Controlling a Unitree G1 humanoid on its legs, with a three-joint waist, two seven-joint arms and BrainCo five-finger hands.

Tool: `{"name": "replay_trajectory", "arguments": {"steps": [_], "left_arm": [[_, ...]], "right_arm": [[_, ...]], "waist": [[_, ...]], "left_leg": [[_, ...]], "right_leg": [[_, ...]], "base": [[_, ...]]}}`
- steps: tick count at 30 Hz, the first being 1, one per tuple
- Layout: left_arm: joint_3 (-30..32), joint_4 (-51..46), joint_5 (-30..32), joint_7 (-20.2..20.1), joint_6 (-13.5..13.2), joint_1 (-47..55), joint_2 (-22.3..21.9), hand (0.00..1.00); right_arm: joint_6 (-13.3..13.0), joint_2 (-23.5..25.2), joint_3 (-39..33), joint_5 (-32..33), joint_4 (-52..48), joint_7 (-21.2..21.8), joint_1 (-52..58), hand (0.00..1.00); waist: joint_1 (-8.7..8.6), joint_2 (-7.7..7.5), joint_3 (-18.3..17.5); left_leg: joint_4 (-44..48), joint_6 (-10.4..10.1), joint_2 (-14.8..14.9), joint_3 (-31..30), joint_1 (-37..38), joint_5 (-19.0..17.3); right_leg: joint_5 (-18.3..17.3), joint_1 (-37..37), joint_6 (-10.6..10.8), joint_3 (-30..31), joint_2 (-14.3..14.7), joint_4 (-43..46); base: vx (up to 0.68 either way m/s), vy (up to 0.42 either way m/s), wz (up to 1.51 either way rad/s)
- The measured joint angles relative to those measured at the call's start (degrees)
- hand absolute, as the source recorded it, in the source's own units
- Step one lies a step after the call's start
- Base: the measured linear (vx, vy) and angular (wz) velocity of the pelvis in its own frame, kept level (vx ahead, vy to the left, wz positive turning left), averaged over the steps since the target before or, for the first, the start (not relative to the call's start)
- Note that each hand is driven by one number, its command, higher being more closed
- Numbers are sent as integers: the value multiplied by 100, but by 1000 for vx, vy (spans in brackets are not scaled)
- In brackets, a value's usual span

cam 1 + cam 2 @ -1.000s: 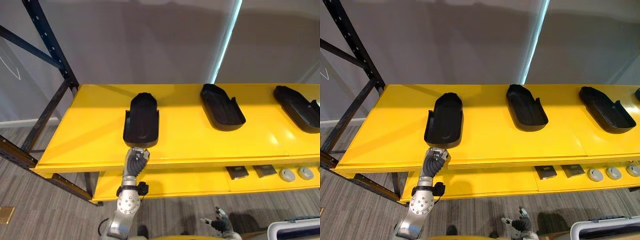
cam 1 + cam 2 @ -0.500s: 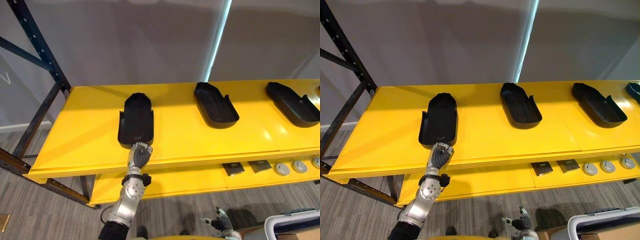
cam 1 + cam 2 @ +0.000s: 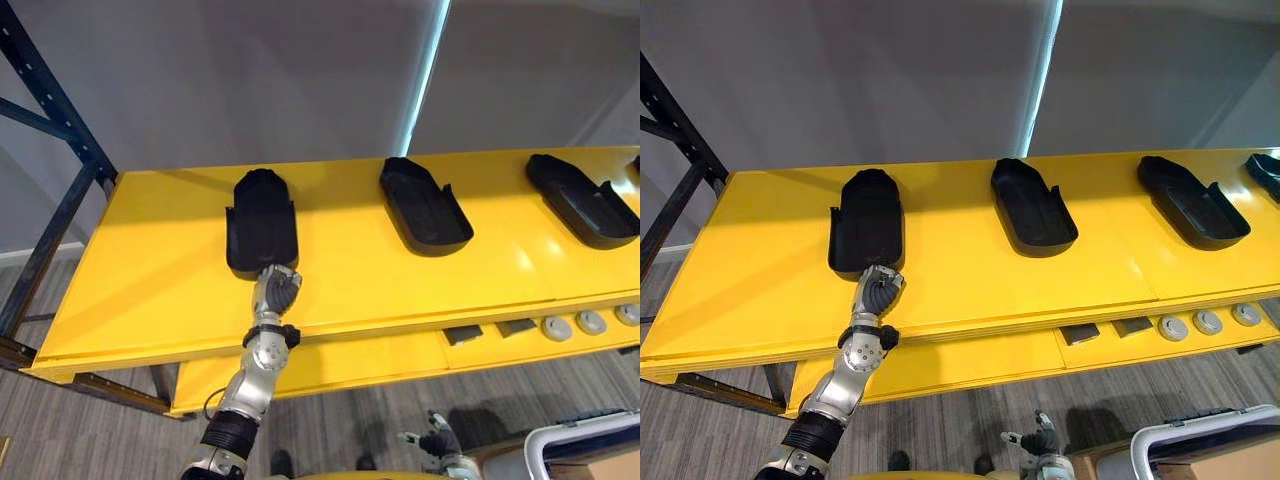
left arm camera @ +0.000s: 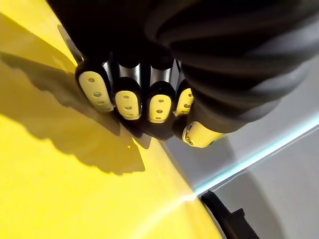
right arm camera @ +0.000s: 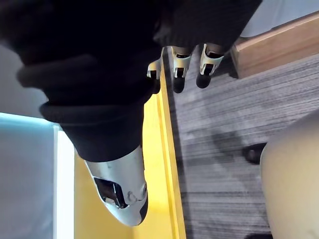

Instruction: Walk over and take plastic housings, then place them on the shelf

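Black housings [image 3: 425, 205] are sitting on the yellow shelf [image 3: 150, 270], the left hand [image 3: 275, 292] is pushing the leftmost housing [image 3: 262, 220] at its near end, fingers closed and empty, and the right hand [image 3: 437, 443] is dangling loose-fingered.

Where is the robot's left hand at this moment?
In the left eye view, the left hand is over the front of the yellow shelf, at the near end of the leftmost black housing.

Surfaces in your view
Matt black plastic housings [image 3: 262, 220]; glossy, smooth yellow shelf [image 3: 140, 280]; dark painted metal upright [image 3: 50, 100] at your ten o'clock.
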Motion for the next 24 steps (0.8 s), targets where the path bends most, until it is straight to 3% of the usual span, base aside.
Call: {"name": "replay_trajectory", "arguments": {"steps": [9, 15, 17, 19, 22, 24], "left_arm": [[75, -229, -64, -16, 41, 15, 107, 100], [176, -2928, -304, 29, -377, 661, 342, 100], [499, -3796, -373, 195, -603, 851, 410, 100], [1343, -4479, -529, 454, -872, 1086, 438, 100], [2851, -4572, -978, 1029, -1018, 1447, 466, 100], [3434, -4544, -1311, 1305, -1015, 1771, 451, 100]], "right_arm": [[-12, 43, -4, 5, 0, 5, -34, 0], [-35, 38, -9, 21, 57, -6, -48, 0], [-38, 34, -18, 24, 71, -18, -40, 0], [-42, 30, -49, 27, 116, -20, -36, 0], [-45, 0, -48, 28, 137, -21, -21, 0], [-44, 8, -57, 33, 92, -31, 37, 0]], "waist": [[-49, -61, 56], [45, -43, 86], [90, -34, 92], [171, -13, 97], [219, 9, 86], [321, 6, 81]], "left_leg": [[-1, 2, -18, -9, -1, 0], [36, 0, -9, -107, -45, 5], [38, -1, -7, -139, -22, 5], [36, -3, -7, -212, 47, 1], [35, -25, 4, -333, 52, -19], [32, -44, 6, -340, 47, -35]], "right_leg": [[11, -12, 3, 1, -22, 4], [-8, 22, 0, -56, -30, 38], [-36, 54, -9, -72, -28, 61], [-134, 113, -29, -144, -25, 170], [-259, 107, -57, -267, -18, 329], [-287, 118, -60, -332, -20, 352]], "base": [[-16, 2, -1], [47, -7, 8], [26, -7, 10], [5, -13, 19], [-17, -16, 24], [-18, -12, 17]]}}
